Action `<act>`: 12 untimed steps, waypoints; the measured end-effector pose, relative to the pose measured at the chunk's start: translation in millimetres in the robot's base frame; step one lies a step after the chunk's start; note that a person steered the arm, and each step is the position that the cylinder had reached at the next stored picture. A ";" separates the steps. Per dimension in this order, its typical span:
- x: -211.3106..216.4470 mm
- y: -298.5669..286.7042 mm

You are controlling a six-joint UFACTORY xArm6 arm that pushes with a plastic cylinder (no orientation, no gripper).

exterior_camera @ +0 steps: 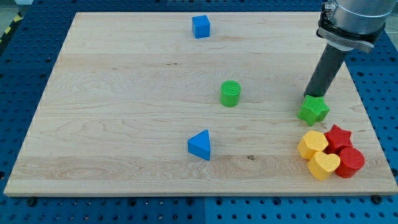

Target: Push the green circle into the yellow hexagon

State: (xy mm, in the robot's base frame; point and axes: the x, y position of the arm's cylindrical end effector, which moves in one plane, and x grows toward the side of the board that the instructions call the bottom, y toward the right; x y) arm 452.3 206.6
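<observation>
No claw is fitted; my tip point(309, 95) is set behind the green star point(313, 109), well apart from the green circle point(230, 93) and yellow hexagon point(312, 144).

Cylinder point(230, 93) mid-board, well left of star point(313, 109) beside my tip point(309, 95).

My tip point(310, 95) is hidden behind the green star-shaped block point(314, 110); the arm's grey upper body point(354, 15) is cut off at the view's top.
</observation>
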 end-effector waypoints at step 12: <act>35.3 5.7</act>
State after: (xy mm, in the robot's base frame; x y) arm 487.6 212.3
